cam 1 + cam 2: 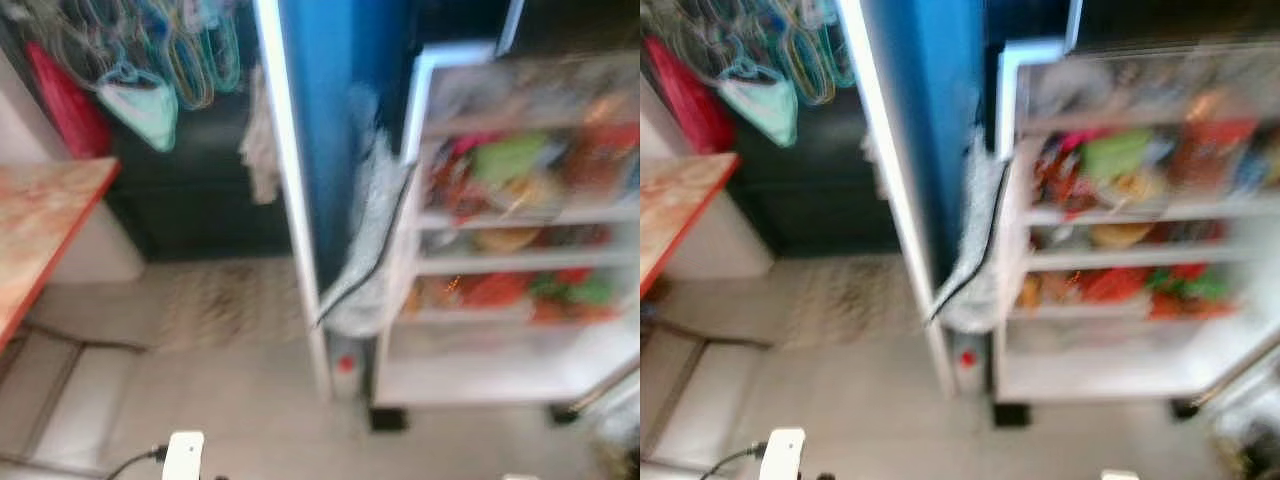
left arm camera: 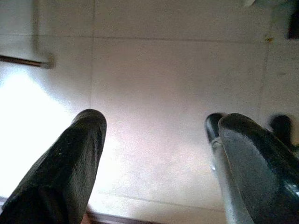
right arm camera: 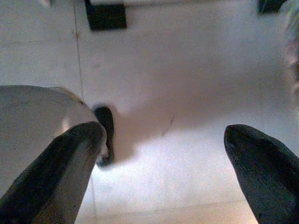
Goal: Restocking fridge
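An open fridge stands ahead on my right, its white shelves packed with blurred red, green and orange packets. A blue panel rises beside it, with a grey cloth and a black cable hanging at the hinge side. My left gripper hangs open over pale floor tiles, with nothing between its fingers. My right gripper is open too, pointing down at the floor near the fridge's black foot.
An orange-topped table juts in at the left. Coloured hangers and a mint garment hang at the back above a dark cabinet. A patterned mat lies on the floor before it. A white device with a cable sits at the bottom edge.
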Motion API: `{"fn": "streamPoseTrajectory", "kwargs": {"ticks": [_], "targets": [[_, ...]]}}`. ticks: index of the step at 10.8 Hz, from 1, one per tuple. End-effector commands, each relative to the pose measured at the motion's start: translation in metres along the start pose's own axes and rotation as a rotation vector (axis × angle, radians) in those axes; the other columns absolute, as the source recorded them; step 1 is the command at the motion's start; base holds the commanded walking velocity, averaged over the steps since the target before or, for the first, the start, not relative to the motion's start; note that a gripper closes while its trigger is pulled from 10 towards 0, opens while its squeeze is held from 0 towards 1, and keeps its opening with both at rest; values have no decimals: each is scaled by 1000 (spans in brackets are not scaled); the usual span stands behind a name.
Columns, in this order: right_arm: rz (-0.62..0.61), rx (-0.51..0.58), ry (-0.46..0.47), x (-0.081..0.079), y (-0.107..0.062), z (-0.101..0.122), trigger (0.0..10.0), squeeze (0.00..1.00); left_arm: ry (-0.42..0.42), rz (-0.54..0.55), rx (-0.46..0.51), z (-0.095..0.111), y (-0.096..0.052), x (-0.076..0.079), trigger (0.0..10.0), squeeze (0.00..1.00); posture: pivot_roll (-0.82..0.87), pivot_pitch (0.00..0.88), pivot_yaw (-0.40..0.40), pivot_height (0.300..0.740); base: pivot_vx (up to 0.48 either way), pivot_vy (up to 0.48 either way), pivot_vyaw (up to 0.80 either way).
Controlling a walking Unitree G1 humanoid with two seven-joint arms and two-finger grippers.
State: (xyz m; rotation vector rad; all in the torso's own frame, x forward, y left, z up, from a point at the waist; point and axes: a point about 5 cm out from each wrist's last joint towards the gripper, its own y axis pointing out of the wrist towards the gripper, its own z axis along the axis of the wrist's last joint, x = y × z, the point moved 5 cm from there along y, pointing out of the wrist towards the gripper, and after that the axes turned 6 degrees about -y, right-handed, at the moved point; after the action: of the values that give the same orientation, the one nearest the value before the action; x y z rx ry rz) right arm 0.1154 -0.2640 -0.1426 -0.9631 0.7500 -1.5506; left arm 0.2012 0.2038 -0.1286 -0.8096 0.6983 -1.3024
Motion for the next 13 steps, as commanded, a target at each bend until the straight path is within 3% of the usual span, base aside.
{"fn": "streamPoseTrajectory", "kwargs": {"ticks": [1, 7, 11, 13], "targets": [[-12, 2, 23, 2, 0, 0, 10000, 0, 9, -4, -26, -7, -1, 2, 10000, 0, -266, 0, 108, 740, 0, 382, 0], [-8, -2, 16, 3, 0, 1, 10000, 0, 5, -12, -32, -5, 0, 5, 10000, 0, -278, 0, 97, 740, 0, 0, -788], [-3, -6, -2, 4, 0, 1, 10000, 0, 4, -10, -24, 7, 3, 9, 10000, 0, -290, 0, 97, 740, 0, 83, -788], [-3, -5, -3, 3, 0, 1, 10000, 0, 12, -12, -30, 2, 2, 8, 10000, 0, -298, 0, 102, 740, 0, 0, -788]]}}
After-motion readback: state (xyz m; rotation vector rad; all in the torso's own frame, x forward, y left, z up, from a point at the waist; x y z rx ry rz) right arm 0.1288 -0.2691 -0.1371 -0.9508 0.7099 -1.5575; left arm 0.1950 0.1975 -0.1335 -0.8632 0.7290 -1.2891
